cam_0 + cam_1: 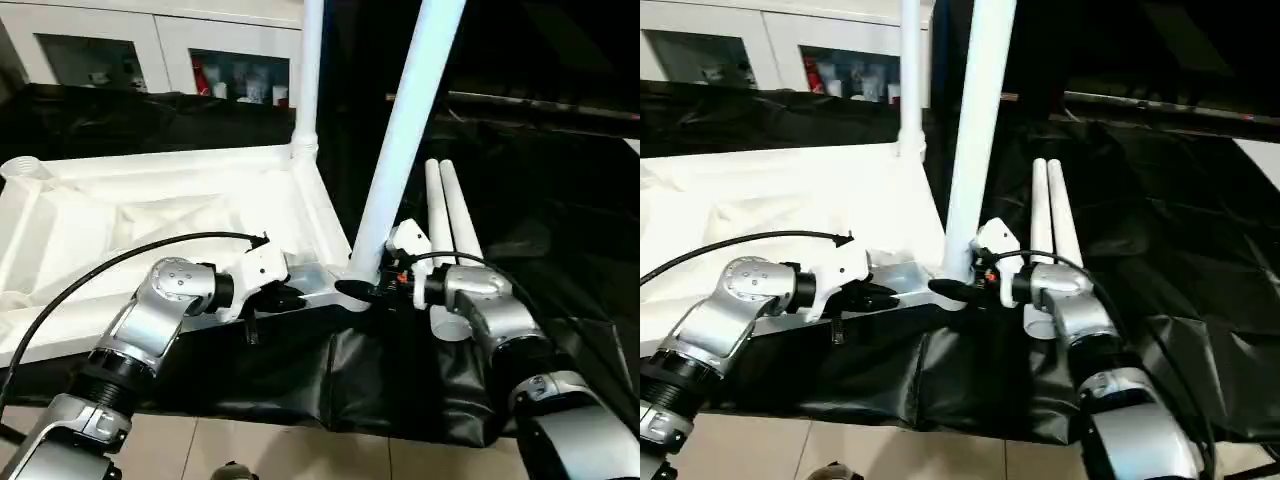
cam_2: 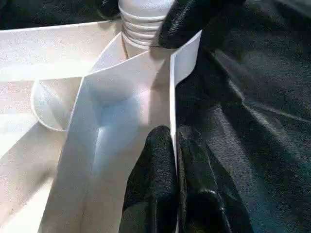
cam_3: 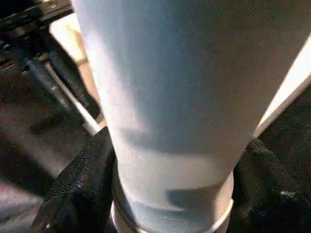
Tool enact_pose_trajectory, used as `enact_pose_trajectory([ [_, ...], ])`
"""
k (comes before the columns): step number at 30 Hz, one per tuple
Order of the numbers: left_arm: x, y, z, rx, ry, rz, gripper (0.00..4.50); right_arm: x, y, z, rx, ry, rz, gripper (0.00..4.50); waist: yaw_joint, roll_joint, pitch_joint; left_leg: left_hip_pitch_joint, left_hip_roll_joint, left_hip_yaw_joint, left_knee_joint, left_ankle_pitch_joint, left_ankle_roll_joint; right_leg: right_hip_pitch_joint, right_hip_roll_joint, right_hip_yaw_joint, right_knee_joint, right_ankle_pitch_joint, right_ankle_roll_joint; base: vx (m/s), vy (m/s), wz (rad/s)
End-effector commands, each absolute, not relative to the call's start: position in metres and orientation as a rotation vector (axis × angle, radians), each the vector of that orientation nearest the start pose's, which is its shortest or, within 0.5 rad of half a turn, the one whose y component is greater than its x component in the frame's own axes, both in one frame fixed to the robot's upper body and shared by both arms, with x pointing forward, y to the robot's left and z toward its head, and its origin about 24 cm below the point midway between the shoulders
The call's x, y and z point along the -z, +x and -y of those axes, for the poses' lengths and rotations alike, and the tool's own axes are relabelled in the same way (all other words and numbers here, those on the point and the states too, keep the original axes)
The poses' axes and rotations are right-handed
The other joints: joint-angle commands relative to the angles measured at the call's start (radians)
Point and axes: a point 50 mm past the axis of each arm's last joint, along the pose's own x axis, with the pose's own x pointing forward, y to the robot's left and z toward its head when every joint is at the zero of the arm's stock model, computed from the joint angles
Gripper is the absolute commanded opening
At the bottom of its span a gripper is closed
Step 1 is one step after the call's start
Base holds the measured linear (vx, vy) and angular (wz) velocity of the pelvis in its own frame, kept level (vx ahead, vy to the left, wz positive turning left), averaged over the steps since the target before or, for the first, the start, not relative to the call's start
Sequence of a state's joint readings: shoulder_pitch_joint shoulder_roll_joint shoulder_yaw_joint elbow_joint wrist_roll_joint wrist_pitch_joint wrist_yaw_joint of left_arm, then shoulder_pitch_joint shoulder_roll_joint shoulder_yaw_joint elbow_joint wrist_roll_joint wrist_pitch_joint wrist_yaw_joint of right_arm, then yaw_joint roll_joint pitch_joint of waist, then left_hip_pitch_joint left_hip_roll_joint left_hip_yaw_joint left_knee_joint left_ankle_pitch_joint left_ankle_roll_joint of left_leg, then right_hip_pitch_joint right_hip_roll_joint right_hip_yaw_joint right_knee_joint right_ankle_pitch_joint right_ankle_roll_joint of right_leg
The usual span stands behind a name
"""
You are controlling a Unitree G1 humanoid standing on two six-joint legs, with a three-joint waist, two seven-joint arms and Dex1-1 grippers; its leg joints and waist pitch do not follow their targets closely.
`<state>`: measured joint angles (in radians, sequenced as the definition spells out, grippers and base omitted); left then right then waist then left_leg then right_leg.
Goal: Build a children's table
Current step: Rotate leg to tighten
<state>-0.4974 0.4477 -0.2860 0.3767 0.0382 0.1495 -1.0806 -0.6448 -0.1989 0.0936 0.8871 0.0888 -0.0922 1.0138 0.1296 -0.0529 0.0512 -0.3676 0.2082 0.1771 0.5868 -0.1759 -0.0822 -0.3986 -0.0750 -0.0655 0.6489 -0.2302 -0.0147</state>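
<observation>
Left eye view: your table top [image 1: 150, 215] lies ribbed side up on black sheeting [image 1: 400, 390], filling the frame from 9 to 11 o'clock. One leg [image 1: 311, 70] stands upright in the far corner socket at 12 o'clock. A second leg [image 1: 405, 140] rises, tilted, from the near corner socket, with your right gripper [image 1: 358, 291] closed around its base. Two loose legs [image 1: 450, 215] lie side by side at 3 o'clock.

Right eye view: your left gripper [image 1: 880, 297] pinches the top's near rim, just beside that corner.

Left wrist view: both fingers [image 2: 160, 174] clamp the thin rim wall; the leg's threaded end sits beyond.

Right wrist view: black fingers [image 3: 82, 179] flank the leg on both sides, touching it.
</observation>
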Motion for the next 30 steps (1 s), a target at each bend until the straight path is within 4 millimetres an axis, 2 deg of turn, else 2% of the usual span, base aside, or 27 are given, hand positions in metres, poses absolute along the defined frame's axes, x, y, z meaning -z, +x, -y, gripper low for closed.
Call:
enact_pose_trajectory([
  [1,-0.055,0.308,-0.14,1.182,0.491,-0.404,0.0,-0.025,0.332,0.116,-1.0,-0.072,-0.291,2.73,-0.002,-0.001,-0.062,0.011,0.027,-0.004,-0.064,-0.11,0.048,0.052,-0.07,0.048,-0.068,0.005,-0.239,0.0,0.0,0.0],
  [3,-0.054,0.309,-0.14,1.16,0.494,-0.407,0.0,-0.023,0.333,0.114,-0.965,-0.063,-0.302,2.73,-0.007,-0.001,-0.061,0.012,0.028,-0.004,-0.067,-0.13,0.035,0.052,-0.071,0.048,-0.073,-0.03,-0.231,0.0,0.0,0.0],
  [5,-0.052,0.319,-0.136,1.06,0.476,-0.414,0.0,-0.014,0.337,0.107,-0.817,-0.031,-0.342,2.73,-0.012,-0.001,-0.057,0.015,0.027,-0.005,-0.072,-0.16,0.018,0.048,-0.071,0.049,-0.079,-0.084,-0.222,0.0,0.0,0.0],
  [7,-0.052,0.328,-0.13,0.968,0.451,-0.426,0.0,-0.008,0.342,0.102,-0.657,-0.009,-0.396,2.73,-0.017,0.001,-0.049,0.022,0.027,-0.008,-0.081,-0.237,-0.017,0.045,-0.076,0.05,-0.095,-0.22,-0.2,0.0,0.0,0.0],
  [10,-0.052,0.342,-0.12,0.818,0.407,-0.443,0.0,-0.004,0.347,0.094,-0.508,-0.006,-0.44,2.72,-0.016,0.0,-0.046,0.032,0.026,-0.013,-0.084,-0.311,-0.048,0.038,-0.08,0.053,-0.109,-0.356,-0.156,0.0,0.0,0.0],
  [12,-0.053,0.351,-0.111,0.736,0.385,-0.447,0.0,-0.003,0.349,0.087,-0.409,0.01,-0.477,2.72,-0.013,0.004,-0.05,0.039,0.027,-0.012,-0.083,-0.309,-0.054,0.032,-0.078,0.055,-0.108,-0.323,-0.155,0.0,0.0,0.0],
  [13,-0.052,0.352,-0.106,0.732,0.389,-0.448,0.0,-0.004,0.351,0.083,-0.38,0.014,-0.478,2.72,-0.009,0.0,-0.051,0.038,0.026,-0.009,-0.082,-0.297,-0.047,0.033,-0.076,0.056,-0.106,-0.285,-0.156,0.0,0.0,0.0],
  [14,-0.052,0.353,-0.1,0.732,0.392,-0.45,0.0,-0.006,0.352,0.078,-0.375,0.019,-0.475,2.72,-0.006,0.001,-0.052,0.035,0.026,-0.009,-0.081,-0.285,-0.044,0.035,-0.077,0.056,-0.103,-0.262,-0.157,0.0,0.0,0.0],
  [16,-0.051,0.353,-0.094,0.741,0.407,-0.452,0.0,-0.01,0.354,0.07,-0.375,0.017,-0.457,2.72,0.002,-0.001,-0.057,0.021,0.024,-0.01,-0.08,-0.221,-0.029,0.046,-0.078,0.054,-0.094,-0.178,-0.154,0.0,0.0,0.0],
  [18,-0.051,0.353,-0.092,0.746,0.42,-0.449,0.0,-0.014,0.355,0.065,-0.386,0.013,-0.44,2.72,0.007,-0.002,-0.059,0.019,0.023,-0.008,-0.077,-0.187,-0.02,0.048,-0.076,0.053,-0.088,-0.121,-0.156,0.0,0.0,0.0],
  [19,-0.051,0.353,-0.092,0.754,0.421,-0.448,0.0,-0.016,0.356,0.062,-0.398,0.005,-0.429,2.72,0.009,0.0,-0.061,0.017,0.023,-0.008,-0.076,-0.17,-0.015,0.05,-0.076,0.052,-0.083,-0.084,-0.162,0.0,0.0,0.0],
  [20,-0.052,0.353,-0.092,0.764,0.424,-0.441,0.0,-0.018,0.357,0.06,-0.406,0.003,-0.418,3.07,0.009,0.0,-0.061,0.017,0.023,-0.007,-0.075,-0.156,-0.01,0.051,-0.074,0.051,-0.08,-0.048,-0.168,0.0,0.0,0.0],
  [21,-0.052,0.351,-0.093,0.783,0.429,-0.435,0.0,-0.021,0.358,0.06,-0.416,0.005,-0.397,3.28,0.008,0.002,-0.061,0.016,0.023,-0.007,-0.075,-0.156,-0.009,0.051,-0.073,0.052,-0.08,-0.039,-0.171,0.0,0.0,0.0],
  [23,-0.054,0.349,-0.095,0.824,0.446,-0.412,0.0,-0.027,0.361,0.06,-0.435,0.024,-0.361,3.42,0.008,0.003,-0.061,0.016,0.024,-0.007,-0.076,-0.161,-0.008,0.052,-0.074,0.051,-0.079,-0.034,-0.176,0.0,0.0,0.0],
  [25,-0.054,0.348,-0.097,0.837,0.45,-0.412,0.0,-0.03,0.363,0.064,-0.43,0.012,-0.336,3.63,0.003,0.004,-0.059,0.013,0.024,-0.009,-0.08,-0.187,-0.011,0.053,-0.076,0.051,-0.084,-0.075,-0.172,0.0,0.0,0.0],
  [27,-0.054,0.347,-0.098,0.859,0.458,-0.402,0.0,-0.032,0.364,0.066,-0.441,0.008,-0.323,3.76,-0.001,0.006,-0.058,0.017,0.025,-0.009,-0.08,-0.201,-0.017,0.05,-0.076,0.051,-0.086,-0.097,-0.171,0.0,0.0,0.0],
  [30,-0.056,0.342,-0.1,0.931,0.477,-0.377,0.0,-0.04,0.368,0.074,-0.493,-0.006,-0.278,4.0,-0.009,0.001,-0.059,0.013,0.026,-0.009,-0.079,-0.187,-0.008,0.055,-0.076,0.051,-0.085,-0.078,-0.182,0.0,0.0,0.0],
])
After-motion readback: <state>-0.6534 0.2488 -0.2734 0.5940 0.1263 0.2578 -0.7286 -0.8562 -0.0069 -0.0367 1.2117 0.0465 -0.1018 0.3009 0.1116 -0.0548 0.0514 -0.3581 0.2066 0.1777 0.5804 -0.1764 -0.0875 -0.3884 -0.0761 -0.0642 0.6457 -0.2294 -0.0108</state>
